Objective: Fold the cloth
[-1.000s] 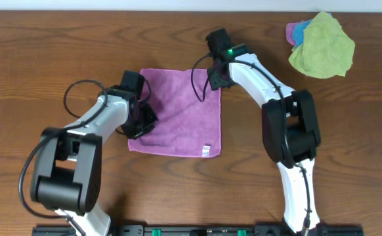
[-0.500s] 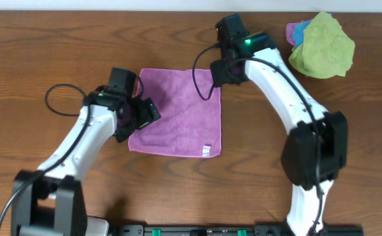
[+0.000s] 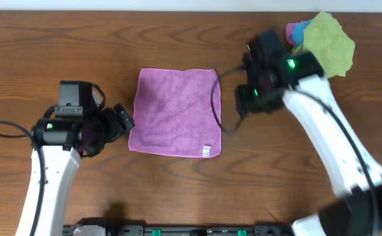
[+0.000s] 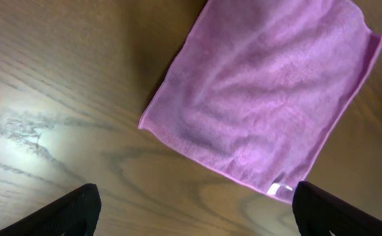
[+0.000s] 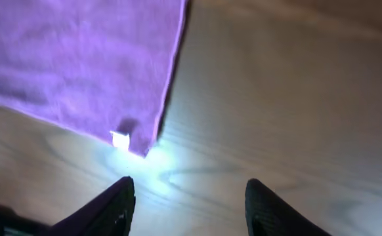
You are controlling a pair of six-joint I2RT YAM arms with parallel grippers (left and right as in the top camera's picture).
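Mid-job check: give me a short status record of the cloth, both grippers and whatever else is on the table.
cloth: purple cloth lying flat and unfolded on the table
tag: white tag at the cloth's near right corner
left: left gripper open, empty, off the cloth's left edge
right: right gripper open, empty, over bare table off the cloth's right edge
other items: yellow-green cloth bunched over a blue cloth at the far right
fold progress: none yet

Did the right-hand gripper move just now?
Yes. The right gripper has left the corner of the purple-magenta square microfibre cloth, shifting right and toward the near side of the table.
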